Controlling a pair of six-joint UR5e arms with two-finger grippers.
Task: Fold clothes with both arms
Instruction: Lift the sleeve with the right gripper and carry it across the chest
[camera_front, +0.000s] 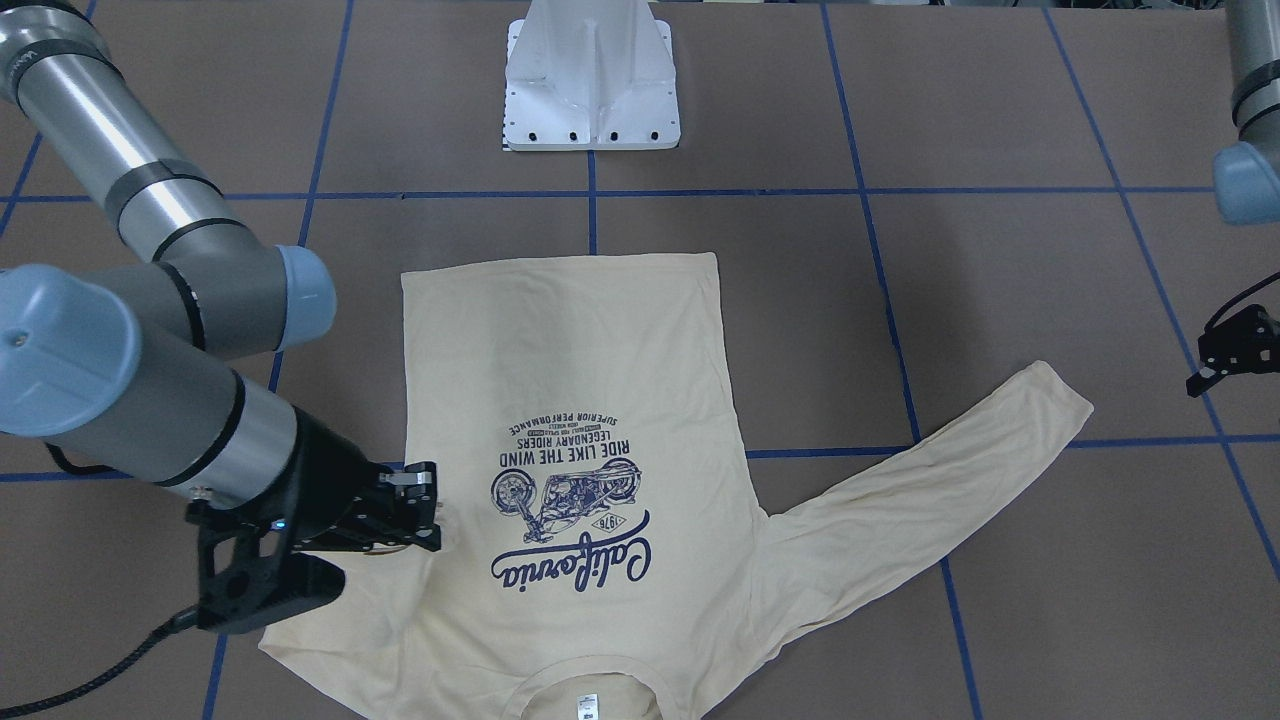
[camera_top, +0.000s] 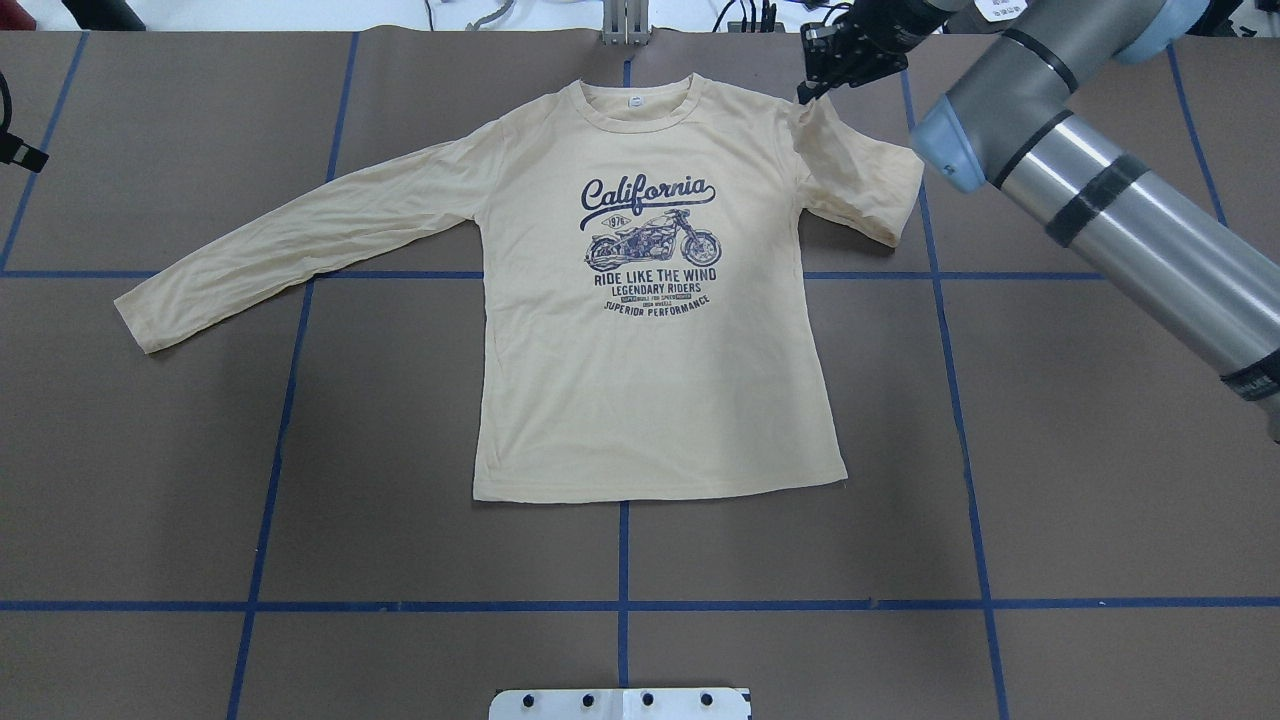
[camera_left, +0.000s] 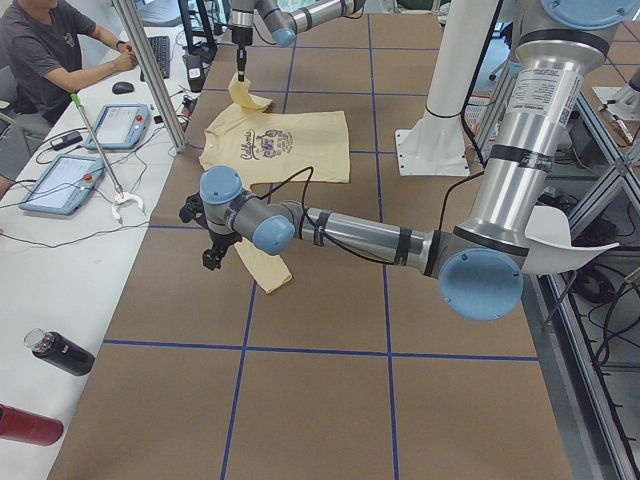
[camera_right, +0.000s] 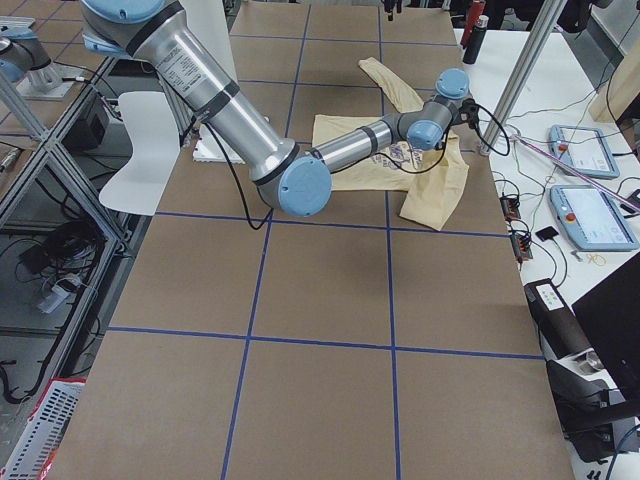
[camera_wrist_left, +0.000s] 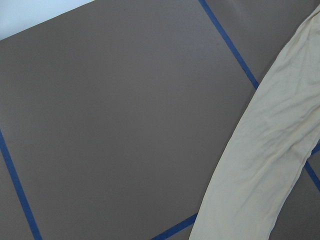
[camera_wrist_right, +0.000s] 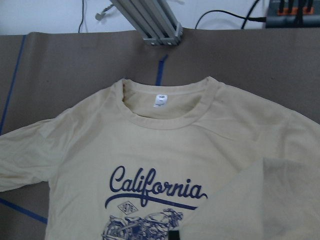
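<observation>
The cream long-sleeved T-shirt (camera_top: 650, 400) lies flat on the brown table, with its navy California print (camera_top: 648, 195) facing up. My right gripper (camera_top: 808, 92) is shut on the sleeve (camera_top: 860, 180) on the overhead view's right, and holds it up beside the shoulder so that the fabric hangs folded below it. The same gripper (camera_front: 432, 510) shows at the front-facing view's left. The other sleeve (camera_top: 300, 240) lies stretched out flat. My left gripper (camera_front: 1205, 375) hovers off that sleeve's cuff (camera_front: 1050, 400), touching nothing. Its jaws stand open.
The white pedestal base (camera_front: 592, 80) stands at the robot's side of the table. Blue tape lines (camera_top: 622, 604) cross the brown surface. In the left view a seated person (camera_left: 50, 50), tablets (camera_left: 60, 180) and bottles (camera_left: 60, 352) occupy the side bench.
</observation>
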